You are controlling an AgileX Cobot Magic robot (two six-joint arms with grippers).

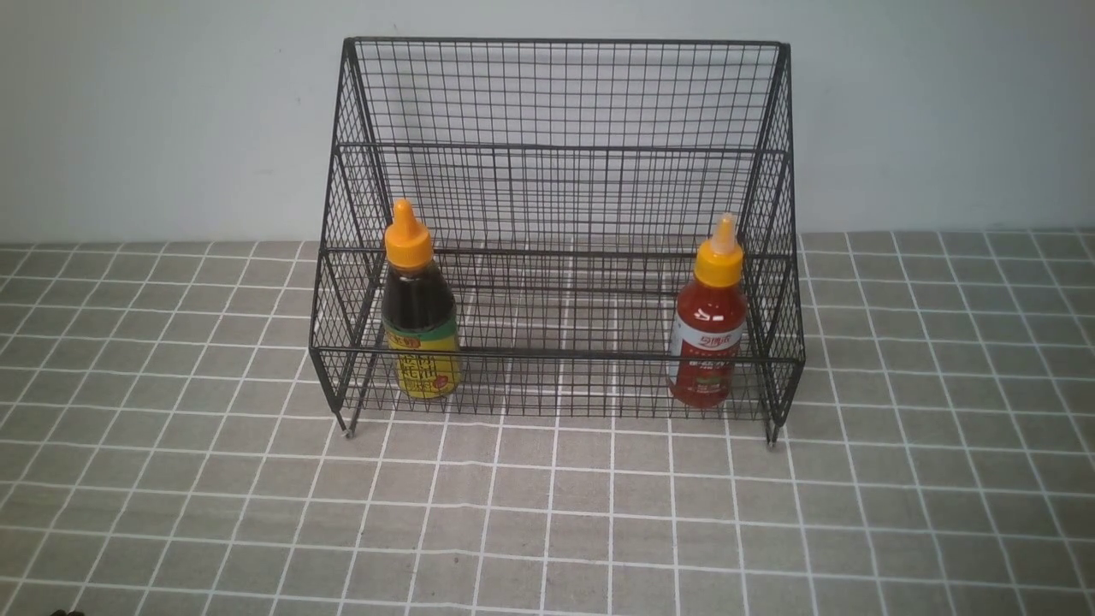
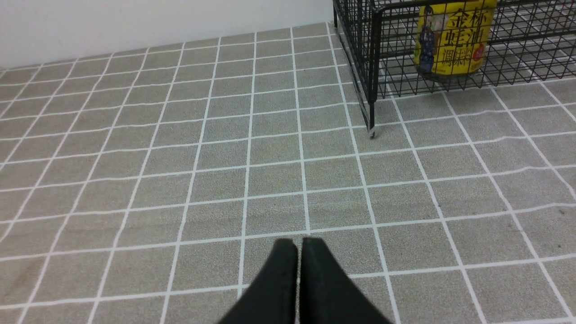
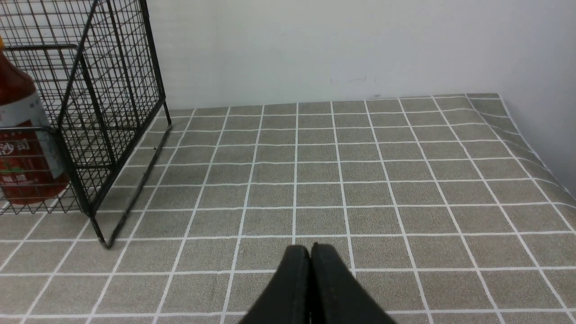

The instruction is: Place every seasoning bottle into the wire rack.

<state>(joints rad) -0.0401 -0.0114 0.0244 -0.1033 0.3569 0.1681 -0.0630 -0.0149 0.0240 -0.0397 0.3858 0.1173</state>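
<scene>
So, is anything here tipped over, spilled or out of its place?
Nothing stands out. The dark-brown bottle and the red bottle both stand upright on the lowest tier of the wire rack, capped, with no spill visible on the checked cloth.

Closed left gripper (image 2: 298,252) over tablecloth (image 2: 180,157); yellow-labelled bottle (image 2: 452,40) inside wire rack (image 2: 371,67).

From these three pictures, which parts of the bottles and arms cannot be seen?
- Dark-brown bottle, left wrist view: cap cut off by the frame edge.
- Red bottle, right wrist view: cap cut off, body behind the wire rack mesh.
- Front view: neither arm appears.
</scene>
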